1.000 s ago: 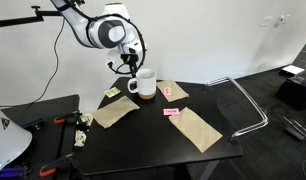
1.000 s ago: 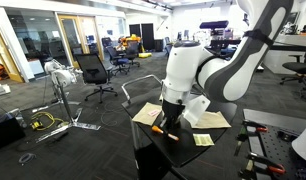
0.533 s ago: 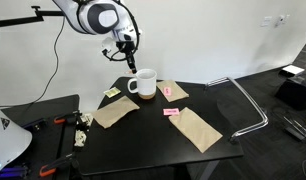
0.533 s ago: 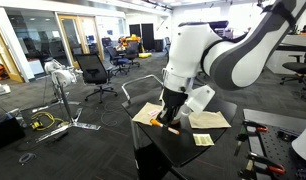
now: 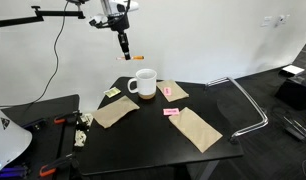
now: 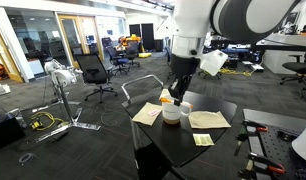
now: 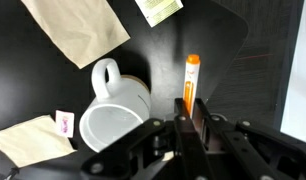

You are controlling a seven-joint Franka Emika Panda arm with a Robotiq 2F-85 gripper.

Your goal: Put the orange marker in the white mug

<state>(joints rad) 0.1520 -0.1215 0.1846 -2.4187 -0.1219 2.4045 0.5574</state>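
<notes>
- Since a second ago I have brought the arm well up. The black two-fingered gripper (image 5: 126, 52) was low beside the plain white ceramic mug (image 5: 145, 83) then; in an exterior view it now hangs high in the upper left of the frame, clear above the black tabletop (image 5: 143, 140).
- The thin, short orange marker (image 5: 136, 57) has come up with it, off the table.
- The mug has stayed put, and so have the tan paper envelopes (image 5: 198, 128) and the small pink note (image 5: 172, 112).
- In the wrist view the gripper (image 7: 189, 120) sits at bottom centre with its jaws almost together, pinching the orange marker (image 7: 192, 78) around its middle. One end of the marker sticks out towards the top of the frame.
- There the marker lies just right of the mug (image 7: 113, 115), whose open mouth faces the camera with its handle towards the top.
- In an exterior view the marker (image 6: 165, 99) shows just above the mug (image 6: 173, 113), mid-frame.
</notes>
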